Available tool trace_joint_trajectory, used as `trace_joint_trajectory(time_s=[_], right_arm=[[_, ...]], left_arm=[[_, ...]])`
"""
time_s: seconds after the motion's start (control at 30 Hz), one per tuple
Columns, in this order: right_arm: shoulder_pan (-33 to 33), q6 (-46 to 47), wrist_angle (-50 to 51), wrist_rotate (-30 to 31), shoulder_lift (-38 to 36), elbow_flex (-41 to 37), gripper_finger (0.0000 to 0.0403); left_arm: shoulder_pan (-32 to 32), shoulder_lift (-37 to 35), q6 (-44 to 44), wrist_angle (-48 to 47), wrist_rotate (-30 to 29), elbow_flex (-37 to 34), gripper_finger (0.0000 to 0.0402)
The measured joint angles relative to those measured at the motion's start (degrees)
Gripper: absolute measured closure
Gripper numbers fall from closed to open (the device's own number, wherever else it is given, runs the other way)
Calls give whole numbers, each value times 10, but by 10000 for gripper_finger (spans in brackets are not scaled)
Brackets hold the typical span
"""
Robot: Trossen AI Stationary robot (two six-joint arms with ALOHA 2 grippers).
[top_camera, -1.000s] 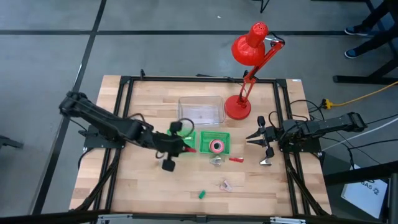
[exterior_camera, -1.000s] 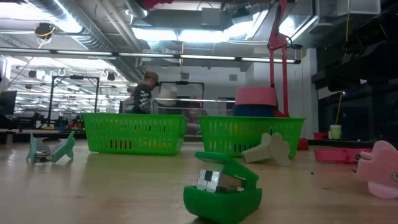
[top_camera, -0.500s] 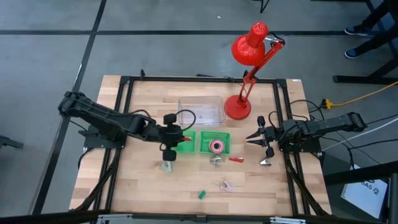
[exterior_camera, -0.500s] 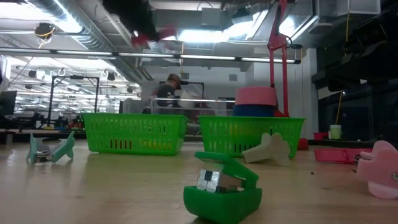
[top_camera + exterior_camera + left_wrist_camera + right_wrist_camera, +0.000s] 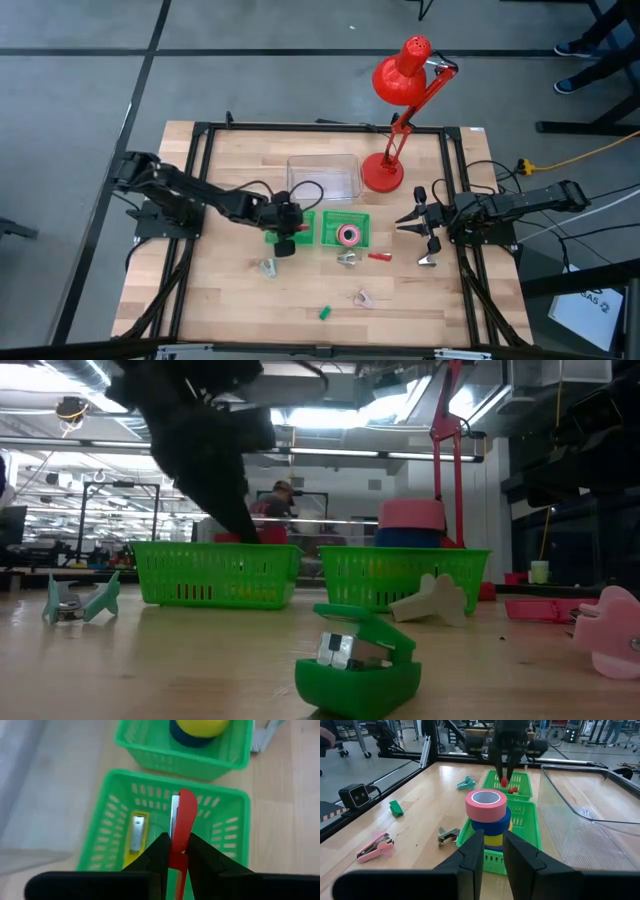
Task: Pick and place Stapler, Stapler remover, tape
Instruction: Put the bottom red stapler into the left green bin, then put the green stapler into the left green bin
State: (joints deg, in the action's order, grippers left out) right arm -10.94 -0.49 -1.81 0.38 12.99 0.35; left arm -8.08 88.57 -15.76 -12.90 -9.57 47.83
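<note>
Now the left gripper [image 5: 174,851] hangs over the left green basket [image 5: 300,228], pinching a red stapler [image 5: 180,827]; half a second ago it hovered higher. Right gripper [image 5: 416,222] waits, narrow, at the right.

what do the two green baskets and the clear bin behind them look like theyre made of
The green baskets look like moulded plastic with a slight gloss: uniform colour and slotted lattice walls. The clear bin looks like thin transparent plastic, since the wood table shows through it and its rim catches glare. The left gripper holds a red item over one basket.
</note>
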Motion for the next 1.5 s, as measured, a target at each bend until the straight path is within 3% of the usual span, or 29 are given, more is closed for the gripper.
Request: trace_joint_trajectory(time_s=[0.3,0.6,0.87,1.5], right_arm=[[0,0,0,0,0,0,331],[0,0,0,0,0,0,331],[0,0,0,0,0,0,331],[0,0,0,0,0,0,331]], left_arm=[[0,67,-14,20,23,1,340],[0,58,-12,-27,-10,35,307],[-1,50,-4,-74,17,100,296],[-130,48,219,-79,18,211,307]])
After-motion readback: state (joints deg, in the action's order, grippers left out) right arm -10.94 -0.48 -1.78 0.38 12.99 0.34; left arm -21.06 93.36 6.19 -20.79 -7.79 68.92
